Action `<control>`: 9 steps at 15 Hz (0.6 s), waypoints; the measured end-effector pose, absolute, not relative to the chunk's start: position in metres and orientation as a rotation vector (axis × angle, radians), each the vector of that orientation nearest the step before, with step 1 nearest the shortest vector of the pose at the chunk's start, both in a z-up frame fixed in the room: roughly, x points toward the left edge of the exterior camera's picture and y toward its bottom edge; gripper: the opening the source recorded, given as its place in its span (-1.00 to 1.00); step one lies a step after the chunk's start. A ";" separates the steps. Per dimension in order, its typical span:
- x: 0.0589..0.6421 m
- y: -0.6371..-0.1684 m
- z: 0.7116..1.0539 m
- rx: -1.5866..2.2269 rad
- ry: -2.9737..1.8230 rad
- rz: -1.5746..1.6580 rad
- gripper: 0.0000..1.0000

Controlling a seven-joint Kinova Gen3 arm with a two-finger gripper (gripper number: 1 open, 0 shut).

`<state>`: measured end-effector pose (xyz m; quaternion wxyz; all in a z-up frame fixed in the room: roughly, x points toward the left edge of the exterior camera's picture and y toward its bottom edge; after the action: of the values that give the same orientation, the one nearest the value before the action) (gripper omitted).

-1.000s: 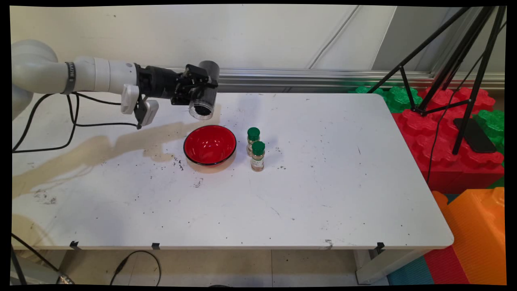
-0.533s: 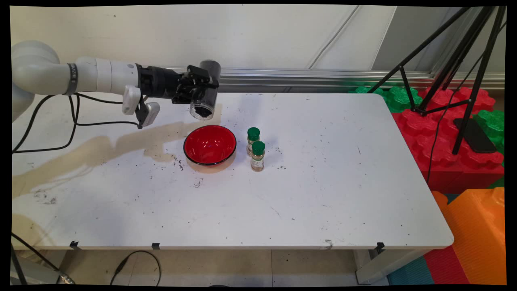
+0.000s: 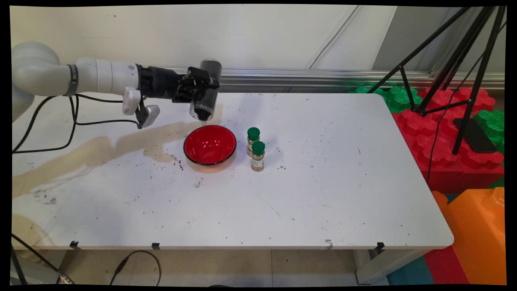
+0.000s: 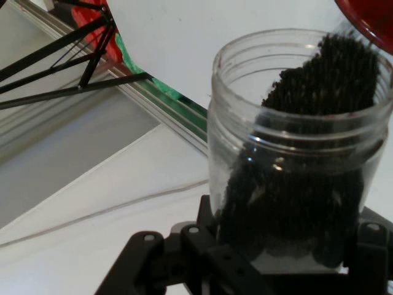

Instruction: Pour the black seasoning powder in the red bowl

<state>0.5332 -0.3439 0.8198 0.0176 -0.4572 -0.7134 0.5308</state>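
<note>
Overhead, black two-finger gripper [image 3: 200, 89] clamps its fingers on clear plastic jar of dark grains [image 3: 206, 92], above far rim of red bowl [image 3: 210, 144]. Jar's long axis near vertical, mouth tipped down toward bowl. Risk: grains overshooting rim onto white counter [image 3: 323, 182]. Right of bowl, two green-capped spice bottles [image 3: 255, 148].

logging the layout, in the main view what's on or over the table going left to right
arm → jar held in the gripper → red bowl → two green-capped bottles → black tripod past the table's right end
</note>
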 end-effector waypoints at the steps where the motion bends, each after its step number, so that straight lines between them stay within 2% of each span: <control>1: 0.533 -0.344 0.820 -1.429 -2.214 1.652 -1.00; 9: 0.532 -0.342 0.820 -1.478 -2.196 1.670 -1.00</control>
<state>0.5325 -0.3421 0.8197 0.0060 -0.4721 -0.7016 0.5337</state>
